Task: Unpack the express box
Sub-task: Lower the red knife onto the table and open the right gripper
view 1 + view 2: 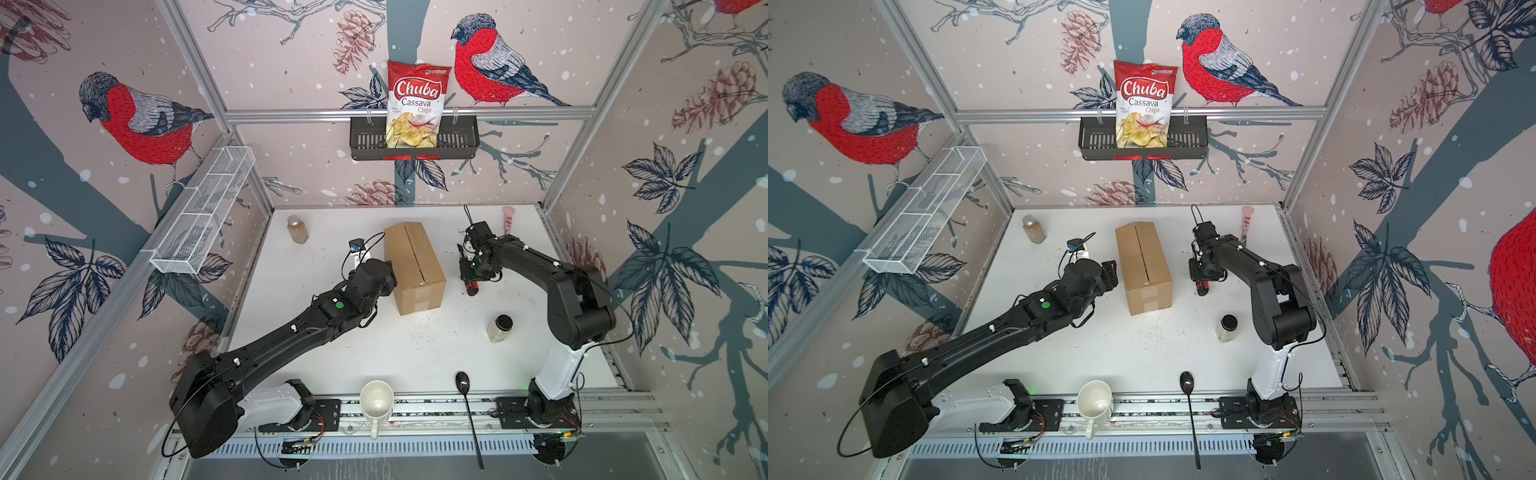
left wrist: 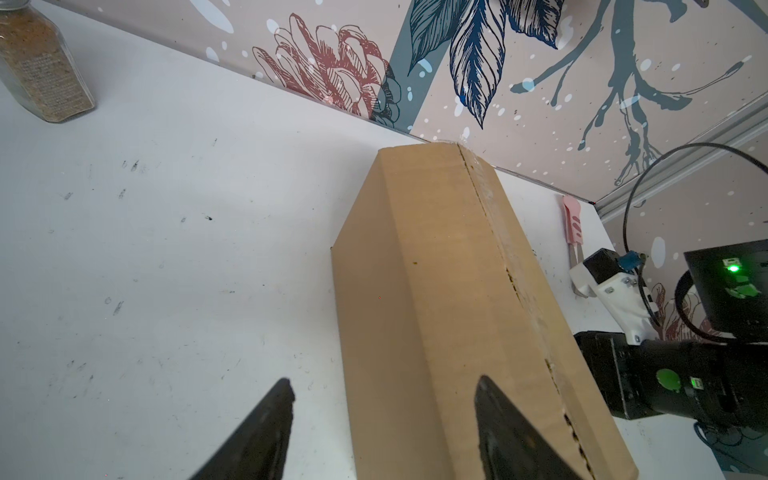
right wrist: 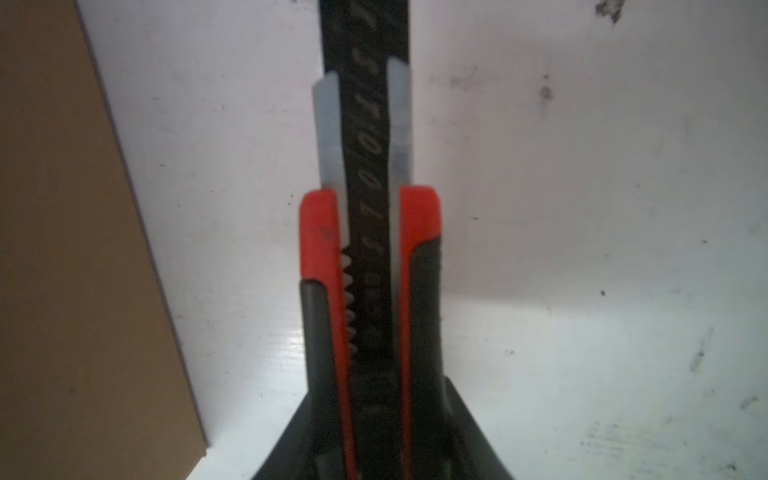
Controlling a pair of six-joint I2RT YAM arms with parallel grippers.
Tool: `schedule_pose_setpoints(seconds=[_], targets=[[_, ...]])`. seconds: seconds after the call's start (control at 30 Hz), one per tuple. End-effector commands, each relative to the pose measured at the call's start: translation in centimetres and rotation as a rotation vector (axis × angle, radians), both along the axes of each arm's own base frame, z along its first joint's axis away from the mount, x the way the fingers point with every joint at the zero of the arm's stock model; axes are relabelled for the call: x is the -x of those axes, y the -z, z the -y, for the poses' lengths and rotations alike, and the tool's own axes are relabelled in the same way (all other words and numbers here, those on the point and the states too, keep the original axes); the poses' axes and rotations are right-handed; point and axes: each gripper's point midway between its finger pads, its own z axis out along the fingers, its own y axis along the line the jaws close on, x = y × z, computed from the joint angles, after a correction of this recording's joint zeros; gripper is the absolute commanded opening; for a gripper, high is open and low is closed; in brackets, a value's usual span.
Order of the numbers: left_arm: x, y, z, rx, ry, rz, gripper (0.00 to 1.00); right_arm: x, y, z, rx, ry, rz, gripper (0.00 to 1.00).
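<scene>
Fingers of left gripper: spread wide, grasping nothing. In the left wrist view one finger shows over bare table and its mate over the top of the box, with the box's long upper edge between them. Contact with the cardboard cannot be told.

Right gripper: clenched on knife, a red and black cutter with a black blade strip reaching past its grey guide. It hangs right of centre in both top views, near the box but apart from it.

Box: brown carton, centre of both top views, resting on the table between the two grippers. Flaps are down, a seam runs the length of its top, and tape shows on the end face toward the lower edge of the frame. One brown side fills the left of the right wrist view.

Other items, in a top view:
- bottle of brown grains, left of the box toward the back wall
- jar with black lid, lower right of the box
- mug, white, lower centre on the rail
- spoon, black, right of the mug
- pink-handled tool, back right corner
- black basket on the back wall, holding a chips bag
- wire basket, white, on the left wall
</scene>
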Motion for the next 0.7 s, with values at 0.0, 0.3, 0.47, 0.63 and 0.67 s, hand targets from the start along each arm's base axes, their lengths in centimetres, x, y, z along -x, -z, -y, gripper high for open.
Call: schedule_pose_setpoints(seconds=[0.0, 0.3, 0.47, 0.63, 0.67], targets=[[-0.1, 0.0, -0.1, -0.013, 0.013, -0.005, 0.69, -0.9, 0.3, -0.3, -0.005, -0.011, 0.017, 0.14], [-0.3, 0.1, 0.2, -0.005, 0.02, -0.012, 0.69, -1.3, 2.1, 0.3, 0.027, 0.003, 0.005, 0.18], [-0.4, 0.5, 0.4, -0.002, 0.02, -0.02, 0.69, -1.2, 3.2, 1.0, 0.059, 0.012, -0.015, 0.21], [-0.4, 0.5, 0.6, -0.001, 0.028, -0.019, 0.69, -1.1, 3.7, 1.3, 0.065, 0.022, -0.019, 0.26], [-0.5, 0.5, 0.6, -0.003, 0.028, -0.019, 0.69, -1.1, 3.8, 1.3, 0.065, 0.025, -0.02, 0.27]])
